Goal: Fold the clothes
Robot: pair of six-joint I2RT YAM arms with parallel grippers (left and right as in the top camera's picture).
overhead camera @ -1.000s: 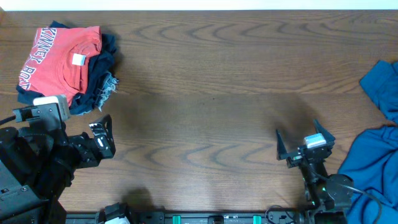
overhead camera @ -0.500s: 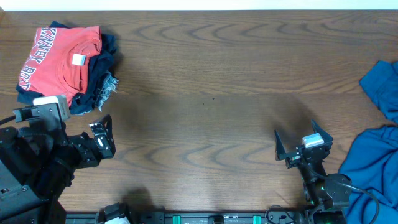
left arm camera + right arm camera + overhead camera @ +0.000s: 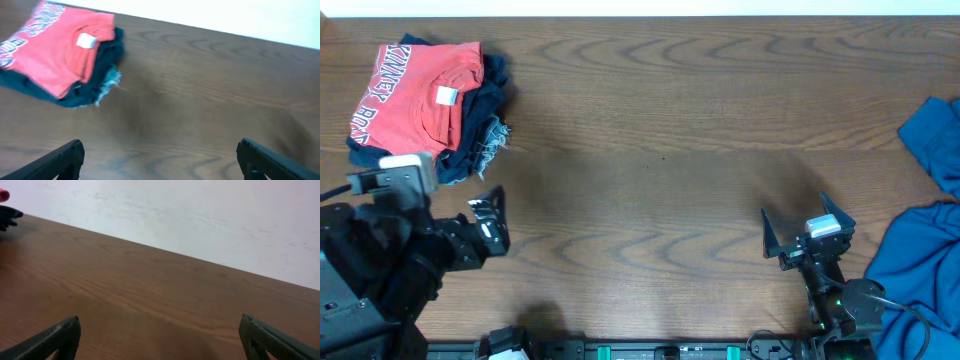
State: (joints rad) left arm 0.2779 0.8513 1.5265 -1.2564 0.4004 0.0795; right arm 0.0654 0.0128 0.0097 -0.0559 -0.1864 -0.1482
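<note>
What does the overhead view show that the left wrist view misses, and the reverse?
Overhead only: crumpled blue cloth at the right edge of the table, and the right hand, open and empty, near the front. Left wrist only: a close look at the left hand, its fingers wide apart with nothing between them. Both: the folded coral-red T-shirt lying on top of dark garments at the far left of the wooden table.

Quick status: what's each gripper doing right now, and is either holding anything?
Left gripper: open, jaws wide, holding nothing.
Right gripper: open, jaws wide, holding nothing.
</note>
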